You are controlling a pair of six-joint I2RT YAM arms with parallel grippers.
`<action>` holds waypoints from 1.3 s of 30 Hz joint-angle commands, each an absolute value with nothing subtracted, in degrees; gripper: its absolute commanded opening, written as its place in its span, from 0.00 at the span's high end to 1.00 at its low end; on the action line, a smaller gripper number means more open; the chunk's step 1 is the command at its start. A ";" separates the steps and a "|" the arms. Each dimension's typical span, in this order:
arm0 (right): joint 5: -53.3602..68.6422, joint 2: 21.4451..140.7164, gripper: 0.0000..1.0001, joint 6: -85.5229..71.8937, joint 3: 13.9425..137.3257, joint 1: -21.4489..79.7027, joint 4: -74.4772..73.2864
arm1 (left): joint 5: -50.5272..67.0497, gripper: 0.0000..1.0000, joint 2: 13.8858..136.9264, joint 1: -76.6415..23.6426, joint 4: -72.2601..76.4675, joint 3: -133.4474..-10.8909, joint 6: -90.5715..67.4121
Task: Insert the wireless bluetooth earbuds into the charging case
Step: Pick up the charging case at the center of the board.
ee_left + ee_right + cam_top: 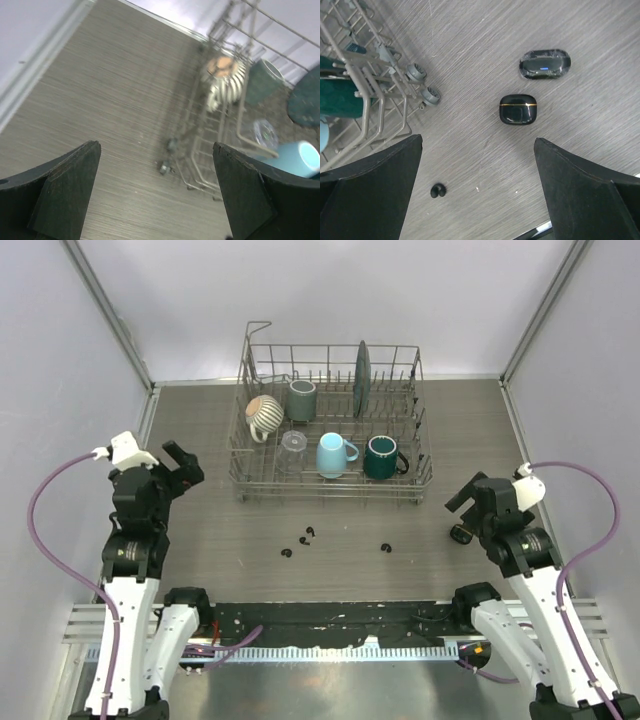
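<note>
- The right end effector [477, 140] is spread wide, its two dark fingers [375, 190] at the bottom corners of the wrist view, with nothing between them.
- The left end effector [156, 147] is equally wide apart and holds nothing; only table [200, 530] and the dish rack's lower edge show between its fingers.
- A closed black charging case [518, 108] with a thin gold seam lies flat on the table just ahead of the right end effector, toward its right finger.
- A second case [545, 64], glossy with a small blue light, lies just beyond the first, apart from it.
- One of the earbuds [438, 190] lies close to the inner edge of the right end effector's left finger, apart from both cases.
- From above, four earbuds [303, 541] lie loose on the table: three clustered between the two end effectors, the fourth [384, 547] alone, nearer the right one.
- A wire dish rack [250, 455] stands ahead of both end effectors.
- It holds four cups: a striped mug [264, 415], a grey-green cup [302, 400], a light blue mug [335, 453] and a dark green mug [383, 457].
- It also holds one dark plate [362, 365] on edge and one small clear piece [293, 441].
</note>
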State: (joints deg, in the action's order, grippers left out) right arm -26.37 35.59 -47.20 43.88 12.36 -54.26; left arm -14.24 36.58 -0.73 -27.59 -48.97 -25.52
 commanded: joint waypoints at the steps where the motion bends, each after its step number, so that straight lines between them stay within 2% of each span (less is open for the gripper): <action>1: -24.01 39.02 0.00 -36.51 50.62 12.48 -49.23 | 4.26 0.00 36.12 -0.70 -24.44 -48.07 -22.52; 3: -25.38 42.17 0.00 -33.76 53.24 12.48 -48.60 | 7.73 0.00 35.86 -0.70 -23.56 -47.55 -21.35; 11: -26.62 57.64 0.00 -12.93 64.84 11.51 -50.35 | 6.16 0.00 38.93 -0.70 -30.49 -48.96 -18.11; 15: -28.38 60.64 0.00 -0.37 64.51 11.51 -50.71 | 6.68 0.00 38.85 -0.79 -30.24 -47.29 -19.68; 16: -34.65 60.64 0.00 -0.35 64.34 11.60 -51.41 | 8.59 0.00 38.85 -0.79 -29.54 -46.15 -20.04; 19: -36.21 56.37 0.00 4.99 63.11 10.99 -53.61 | 11.33 0.00 38.67 -0.79 -29.44 -45.53 -18.90; 22: -29.81 47.86 0.00 15.53 57.50 10.46 -54.66 | 11.08 0.00 38.50 -1.49 -29.97 -45.09 -18.46; 26: -30.59 42.20 0.00 21.70 55.80 9.50 -60.10 | 8.79 0.00 37.97 -2.46 -30.50 -45.00 -18.63; 30: -23.23 41.13 0.00 26.53 56.78 8.09 -64.41 | 6.51 0.00 37.18 -3.42 -31.20 -44.91 -18.37; 39: -16.17 40.95 0.00 29.27 52.12 7.74 -65.21 | 6.77 0.00 36.04 -4.04 -30.67 -42.54 -18.63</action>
